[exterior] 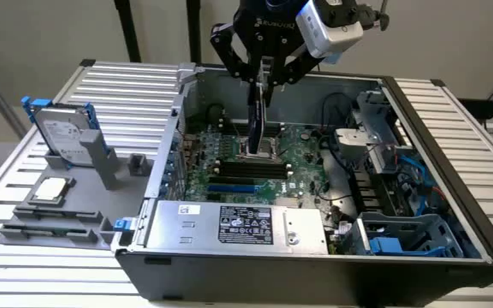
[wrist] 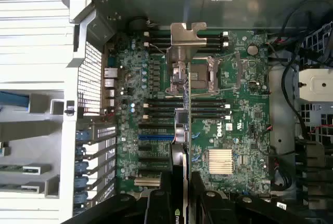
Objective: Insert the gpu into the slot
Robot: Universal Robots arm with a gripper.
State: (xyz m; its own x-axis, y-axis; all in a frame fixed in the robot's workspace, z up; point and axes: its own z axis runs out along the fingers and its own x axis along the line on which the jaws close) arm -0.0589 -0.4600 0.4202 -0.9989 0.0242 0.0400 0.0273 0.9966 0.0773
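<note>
My gripper (exterior: pixel 264 78) hangs over the open computer case and is shut on the gpu (exterior: pixel 256 119), a thin black card seen edge-on that points straight down. In the exterior view its lower end sits over the processor socket (exterior: pixel 260 146) area. The wrist view looks down along the gpu (wrist: pixel 182 125) between my fingers (wrist: pixel 161 200) to its metal bracket (wrist: pixel 186 39). The slot (exterior: pixel 233 188), a bright blue strip on the green board, lies nearer the case front, apart from the card. In the wrist view the slot (wrist: pixel 155 136) lies just beside the card's edge.
Black memory slots (exterior: pixel 251 170) lie between the socket and the blue strip. A silver power-supply box (exterior: pixel 238 224) fills the case front, and a blue drive cage (exterior: pixel 400 237) with cables stands at the exterior view's right. A hard drive (exterior: pixel 62 135) and fixtures stand outside on the left.
</note>
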